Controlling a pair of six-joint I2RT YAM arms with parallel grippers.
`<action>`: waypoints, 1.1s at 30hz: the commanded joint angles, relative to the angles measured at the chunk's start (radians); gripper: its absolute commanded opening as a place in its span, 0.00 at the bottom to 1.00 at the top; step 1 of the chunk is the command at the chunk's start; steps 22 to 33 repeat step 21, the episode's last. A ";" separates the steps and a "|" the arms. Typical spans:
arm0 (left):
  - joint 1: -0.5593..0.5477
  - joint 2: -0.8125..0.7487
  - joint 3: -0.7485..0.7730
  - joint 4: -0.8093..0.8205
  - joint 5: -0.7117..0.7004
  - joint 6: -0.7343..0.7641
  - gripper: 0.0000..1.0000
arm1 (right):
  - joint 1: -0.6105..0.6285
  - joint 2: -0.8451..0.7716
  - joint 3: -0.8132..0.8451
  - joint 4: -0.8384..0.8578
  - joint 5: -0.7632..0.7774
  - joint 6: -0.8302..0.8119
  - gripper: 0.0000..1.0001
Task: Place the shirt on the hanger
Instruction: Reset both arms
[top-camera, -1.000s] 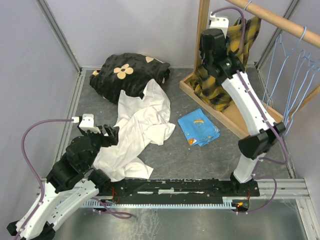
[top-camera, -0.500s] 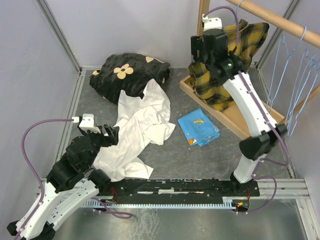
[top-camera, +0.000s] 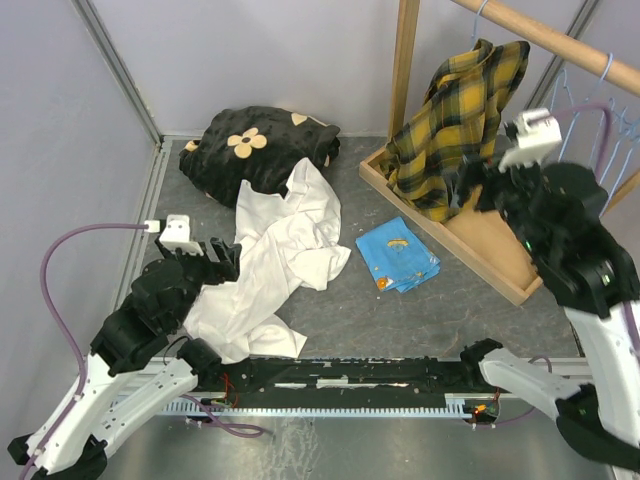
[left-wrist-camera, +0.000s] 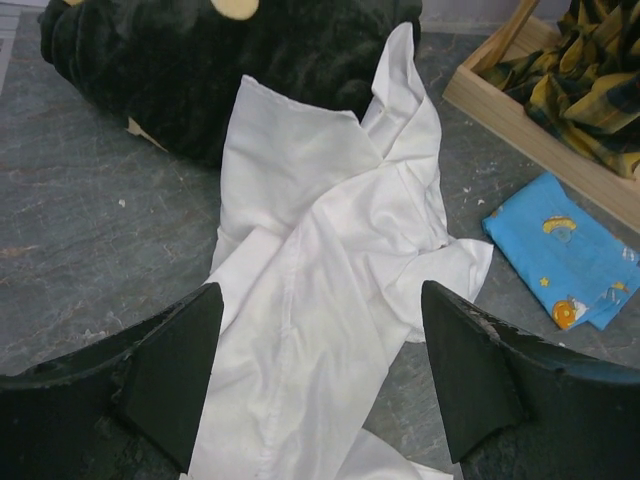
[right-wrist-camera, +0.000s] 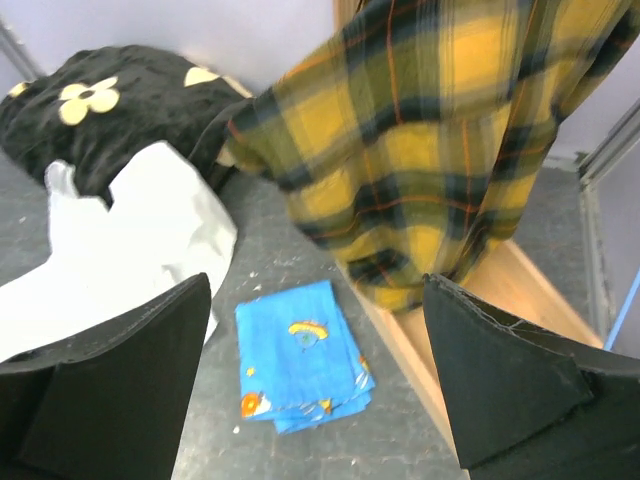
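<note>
The yellow-and-black plaid shirt (top-camera: 455, 120) hangs from the wooden rail (top-camera: 545, 35) by a pale-blue hanger hook (top-camera: 483, 12); its hem rests in the wooden base. The rest of that hanger is hidden under it. The shirt fills the top of the right wrist view (right-wrist-camera: 420, 150) and shows in the left wrist view (left-wrist-camera: 590, 80). My right gripper (top-camera: 472, 190) (right-wrist-camera: 318, 300) is open and empty, apart from the shirt on its left. My left gripper (top-camera: 215, 262) (left-wrist-camera: 320, 300) is open and empty above the white garment.
Several spare pale-blue wire hangers (top-camera: 600, 110) hang at the right end of the rail. A white garment (top-camera: 280, 250) (left-wrist-camera: 330, 270) and a black flowered cloth (top-camera: 255, 145) lie on the left. A folded blue cloth (top-camera: 397, 255) (right-wrist-camera: 300, 360) lies beside the wooden base (top-camera: 480, 245).
My right gripper has let go of the shirt and pulled back to the right and towards the near side. The shirt now hangs free from the rail. My left arm barely shifted.
</note>
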 joint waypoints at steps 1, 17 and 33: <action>0.004 0.017 0.076 0.037 0.000 0.036 0.88 | 0.005 -0.189 -0.183 -0.050 -0.118 0.084 0.98; 0.003 -0.100 -0.039 0.012 -0.033 -0.071 0.99 | 0.003 -0.689 -0.501 -0.182 -0.033 0.135 0.99; 0.003 -0.101 -0.060 0.026 -0.020 -0.074 0.99 | 0.005 -0.715 -0.534 -0.190 -0.043 0.129 0.99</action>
